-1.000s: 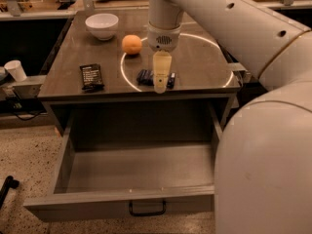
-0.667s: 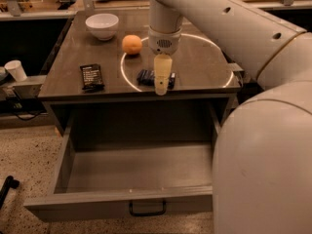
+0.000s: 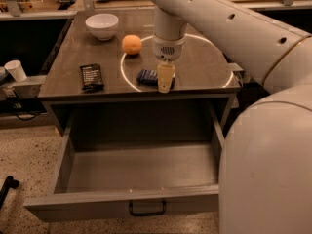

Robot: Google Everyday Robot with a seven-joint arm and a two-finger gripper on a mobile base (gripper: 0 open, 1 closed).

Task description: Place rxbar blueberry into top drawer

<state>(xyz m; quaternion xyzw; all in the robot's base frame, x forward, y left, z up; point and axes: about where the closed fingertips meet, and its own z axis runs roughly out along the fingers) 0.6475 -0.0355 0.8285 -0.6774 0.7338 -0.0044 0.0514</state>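
Gripper [image 3: 165, 79], cream-coloured and pointing straight down, hung at the tip of the large white jointed robot arm [image 3: 219, 18], low over the front part of the dark brown square tabletop [image 3: 204, 67]. The arm entered from the upper right, ran leftward across the table, and turned at a round wrist housing into a vertical last link, so that the tool axis stood upright over the table's front edge. Seen side-on, the gripper covered part of the bar, and whether it was spread, closed, or pinching anything could not be told.

The rxbar blueberry [image 3: 146, 76], a small flat bar in a dark blue wrapper, lay flat on the tabletop near its front edge, directly at the gripper. Its long axis ran left to right, roughly parallel to that edge; its left end showed clear of the gripper, while the right part was largely hidden behind it.

Below the tabletop the top drawer [image 3: 97, 209], a wide shallow grey box with a flat front panel, stood pulled fully out towards the camera, with a small dark metal pull handle [image 3: 146, 209] at the centre of the panel.

Elsewhere on the tabletop were a round orange fruit [image 3: 131, 44] behind and left of the bar, a white ceramic bowl [image 3: 102, 26] at the back left, and a black-wrapped bar with white text [image 3: 91, 76] at the front left, well apart from the blue one.
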